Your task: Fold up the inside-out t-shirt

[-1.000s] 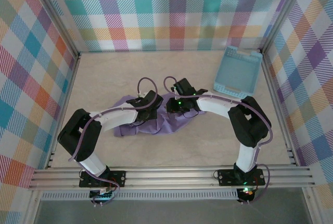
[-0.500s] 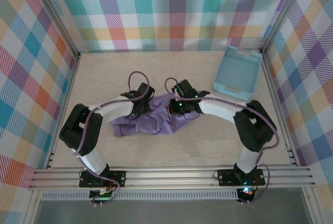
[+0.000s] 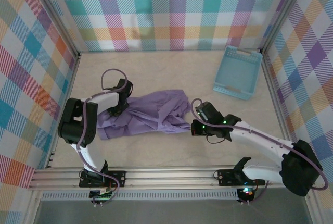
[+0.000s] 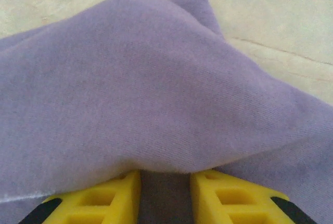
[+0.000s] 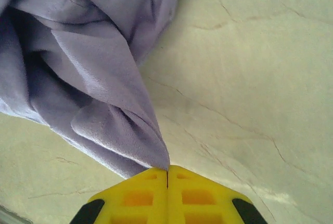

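Note:
The lavender t-shirt (image 3: 151, 114) lies crumpled but drawn out sideways on the pale table. At its left end my left gripper (image 3: 120, 104) is part open at a thick fold. In the left wrist view the t-shirt (image 4: 156, 88) drapes over the yellow fingertips, and cloth fills the gap of the left gripper (image 4: 165, 174). My right gripper (image 3: 192, 126) holds the shirt's near right tip. In the right wrist view the right gripper (image 5: 167, 169) has its jaws pressed together on a thin point of the t-shirt (image 5: 78, 67).
A light blue slotted basket (image 3: 238, 72) stands at the back right, apart from the shirt. Plaid walls with metal posts (image 3: 67, 41) close in the table on three sides. Bare tabletop (image 3: 156, 67) lies behind the shirt, and the near rail (image 3: 171, 174) runs in front.
The arms moved apart: the left gripper went left and the right gripper came toward the near right. The shirt, bunched between them before, is now drawn out wider.

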`<action>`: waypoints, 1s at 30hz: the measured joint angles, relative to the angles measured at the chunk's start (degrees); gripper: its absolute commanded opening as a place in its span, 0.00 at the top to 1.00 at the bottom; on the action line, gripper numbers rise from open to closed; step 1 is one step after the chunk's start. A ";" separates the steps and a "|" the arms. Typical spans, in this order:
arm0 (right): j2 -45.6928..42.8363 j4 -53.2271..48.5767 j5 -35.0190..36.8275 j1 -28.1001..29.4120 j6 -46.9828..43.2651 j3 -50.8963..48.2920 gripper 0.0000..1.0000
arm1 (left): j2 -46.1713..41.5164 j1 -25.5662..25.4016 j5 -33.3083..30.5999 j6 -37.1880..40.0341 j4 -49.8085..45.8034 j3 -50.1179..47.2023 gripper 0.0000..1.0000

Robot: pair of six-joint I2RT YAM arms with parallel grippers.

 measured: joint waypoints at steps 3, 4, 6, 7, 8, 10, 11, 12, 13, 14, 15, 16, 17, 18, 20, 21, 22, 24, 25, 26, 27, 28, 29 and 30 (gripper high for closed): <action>-0.63 -0.24 -0.24 0.00 2.36 -1.38 0.97 | -3.30 0.00 -0.42 -0.96 -0.72 -1.29 0.70; -0.33 -0.15 -0.57 0.04 2.89 -1.84 0.91 | -4.02 0.00 -0.37 -0.98 -0.72 -1.31 0.70; 1.53 -0.39 -1.53 0.26 3.69 -2.36 0.75 | -5.40 -0.09 0.26 -0.68 -0.39 -1.31 0.69; 2.60 -0.59 -1.51 0.37 3.74 -2.36 0.70 | -6.01 -0.52 0.63 -0.39 -0.42 -1.33 0.69; 3.85 -1.01 -1.46 0.50 3.45 -2.29 0.66 | -6.64 -0.94 0.72 0.02 -0.42 -1.33 0.69; 4.94 -2.80 -0.59 0.55 2.80 -1.79 0.62 | -8.09 -2.78 0.63 1.07 -0.63 -1.31 0.68; 5.07 -4.00 0.22 0.55 2.01 -0.98 0.61 | -9.09 -4.61 0.52 1.70 -0.87 -1.27 0.68; 5.07 -4.96 0.92 0.55 1.36 0.17 0.60 | -10.25 -6.84 0.50 2.43 -1.11 -1.18 0.67; 5.09 -5.53 1.57 0.55 0.52 1.60 0.59 | -11.41 -9.03 0.48 2.93 -1.36 -1.09 0.66; 5.18 -5.53 2.03 0.55 -0.31 3.28 0.58 | -12.98 -11.87 0.44 3.58 -1.55 -1.05 0.64; 5.49 -5.25 2.34 0.55 -1.11 4.90 0.58 | -14.64 -14.73 0.46 4.09 -1.60 -1.05 0.63; 6.05 -4.81 2.49 0.55 -1.77 6.49 0.58 | -16.22 -17.29 0.50 4.52 -1.55 -1.03 0.62; 6.93 -4.11 2.58 0.55 -2.51 7.89 0.58 | -17.81 -19.87 0.76 4.96 -1.42 -1.01 0.62; 7.91 -3.30 2.56 0.55 -2.99 8.94 0.57 | -18.95 -21.88 1.38 5.22 -1.18 -1.01 0.61; 10.91 -1.62 1.97 0.61 -4.26 10.97 0.56 | -20.83 -25.42 3.13 5.40 0.11 -1.09 0.61; 12.48 -0.87 1.70 0.72 -4.72 11.69 0.54 | -21.18 -26.47 4.02 5.40 1.14 -1.33 0.61; 14.14 -0.33 1.55 0.90 -5.25 12.35 0.52 | -21.22 -27.17 4.70 5.33 1.77 -1.57 0.61; 17.68 -0.07 1.51 1.46 -6.36 14.12 0.50 | -20.90 -28.26 5.88 4.98 3.06 -2.73 0.61; 19.32 0.11 1.46 1.75 -6.88 14.99 0.50 | -20.63 -28.55 6.25 4.85 3.26 -3.26 0.60; 20.96 0.35 1.46 1.99 -7.37 15.91 0.50 | -20.15 -28.61 6.56 4.61 3.37 -3.85 0.60; 22.27 0.66 1.29 2.10 -7.65 16.61 0.53 | -19.43 -28.63 6.62 4.24 3.41 -4.28 0.59; 23.30 0.87 1.29 2.12 -8.11 17.14 0.56 | -18.75 -28.63 6.58 4.07 3.45 -4.52 0.58; 24.35 1.01 1.31 2.23 -8.55 17.66 0.61 | -17.84 -28.63 6.54 3.85 3.45 -4.59 0.58; 25.14 1.05 1.38 2.27 -8.76 18.03 0.66 | -17.03 -28.57 6.54 3.69 3.56 -4.59 0.58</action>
